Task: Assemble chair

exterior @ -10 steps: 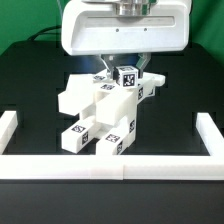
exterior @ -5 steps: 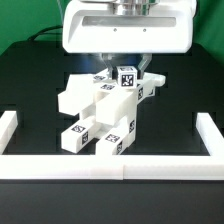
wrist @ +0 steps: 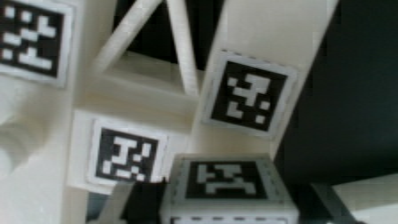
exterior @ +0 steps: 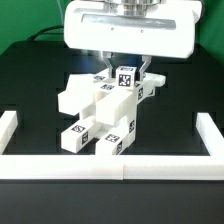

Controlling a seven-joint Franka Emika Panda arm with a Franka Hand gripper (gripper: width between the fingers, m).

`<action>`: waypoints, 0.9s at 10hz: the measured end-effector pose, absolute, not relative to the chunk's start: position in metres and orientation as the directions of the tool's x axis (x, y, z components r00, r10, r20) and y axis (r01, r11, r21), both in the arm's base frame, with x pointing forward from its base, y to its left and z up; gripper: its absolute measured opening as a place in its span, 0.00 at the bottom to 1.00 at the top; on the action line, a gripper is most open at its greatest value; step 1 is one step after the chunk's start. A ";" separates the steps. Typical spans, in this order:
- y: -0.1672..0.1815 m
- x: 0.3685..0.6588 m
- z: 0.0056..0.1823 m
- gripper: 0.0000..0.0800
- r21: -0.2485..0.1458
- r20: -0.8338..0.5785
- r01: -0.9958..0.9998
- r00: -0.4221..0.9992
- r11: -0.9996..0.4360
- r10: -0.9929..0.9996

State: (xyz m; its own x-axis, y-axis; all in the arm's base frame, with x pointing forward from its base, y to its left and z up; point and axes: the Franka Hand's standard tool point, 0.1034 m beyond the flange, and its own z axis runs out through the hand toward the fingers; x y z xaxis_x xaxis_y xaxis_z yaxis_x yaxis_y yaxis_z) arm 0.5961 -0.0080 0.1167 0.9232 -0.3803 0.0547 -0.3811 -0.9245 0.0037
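arm (exterior: 127,25): overhead, wrist pointing straight down | gripper (exterior: 126,72): vertical, fingers down | jaws: part-way closed, clamped either side of the chair's (exterior: 95,105) top piece

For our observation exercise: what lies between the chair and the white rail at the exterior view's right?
Nothing: the exterior view shows only bare black table between the chair and that rail.
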 end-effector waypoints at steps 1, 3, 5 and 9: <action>-0.008 0.596 0.117 0.36 -0.001 0.054 -0.438 0.898 -0.899 -0.438; -0.007 0.596 0.117 0.36 -0.007 0.053 -0.523 0.851 -0.852 -0.523; -0.005 0.596 0.117 0.36 -0.023 0.047 -0.650 0.758 -0.760 -0.650; -0.001 0.596 0.116 0.36 -0.047 0.026 -0.835 0.548 -0.549 -0.836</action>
State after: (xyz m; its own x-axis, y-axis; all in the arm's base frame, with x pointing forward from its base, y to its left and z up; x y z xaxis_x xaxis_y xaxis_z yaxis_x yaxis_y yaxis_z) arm 0.5963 -0.0009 0.1164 0.5480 -0.8361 0.0258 -0.8348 -0.5486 -0.0465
